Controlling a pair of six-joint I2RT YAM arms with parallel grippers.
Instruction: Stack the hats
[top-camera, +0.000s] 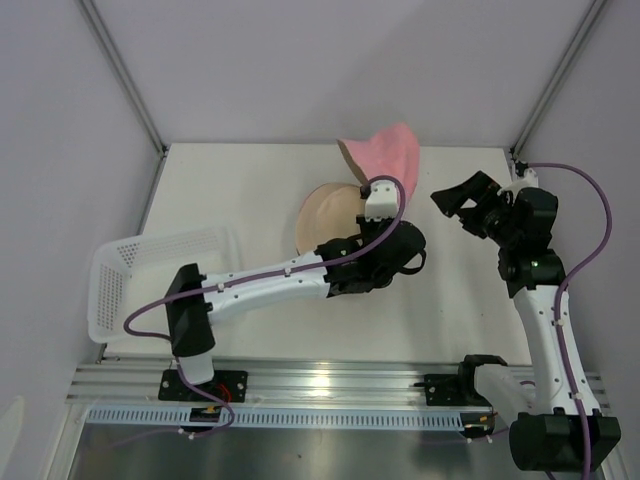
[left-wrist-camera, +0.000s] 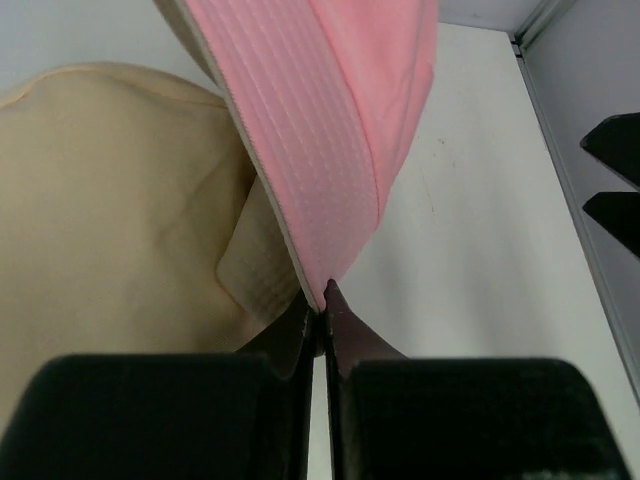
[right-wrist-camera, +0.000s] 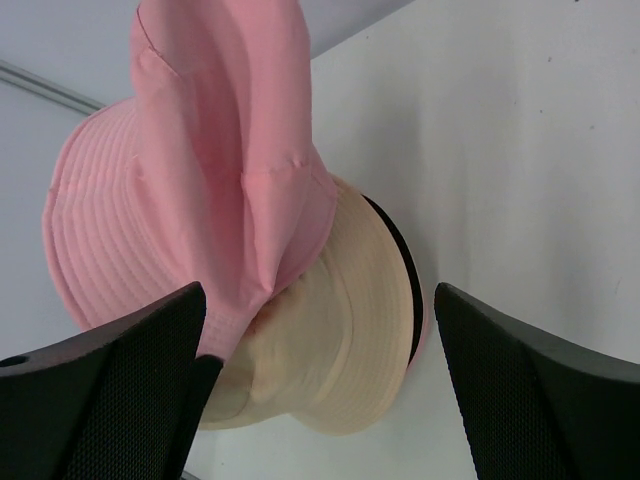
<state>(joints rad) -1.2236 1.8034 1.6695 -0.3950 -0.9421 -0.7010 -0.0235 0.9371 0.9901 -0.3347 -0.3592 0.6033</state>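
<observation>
My left gripper (top-camera: 366, 183) is shut on the brim edge of a pink hat (top-camera: 385, 150) and holds it lifted over the back of the table. In the left wrist view the jaws (left-wrist-camera: 323, 300) pinch the pink hat (left-wrist-camera: 320, 120) at its lowest point. A beige hat (top-camera: 322, 215) lies just below and left of it, also seen in the left wrist view (left-wrist-camera: 110, 220). In the right wrist view the pink hat (right-wrist-camera: 200, 170) hangs over the beige hat (right-wrist-camera: 350, 330), which rests on a black hat (right-wrist-camera: 402, 265). My right gripper (top-camera: 462, 205) is open and empty, to the right of the hats.
A white plastic basket (top-camera: 130, 270) stands at the left edge of the table. Enclosure walls and frame posts close in the back and sides. The metal rail with the arm bases (top-camera: 330, 385) runs along the near edge.
</observation>
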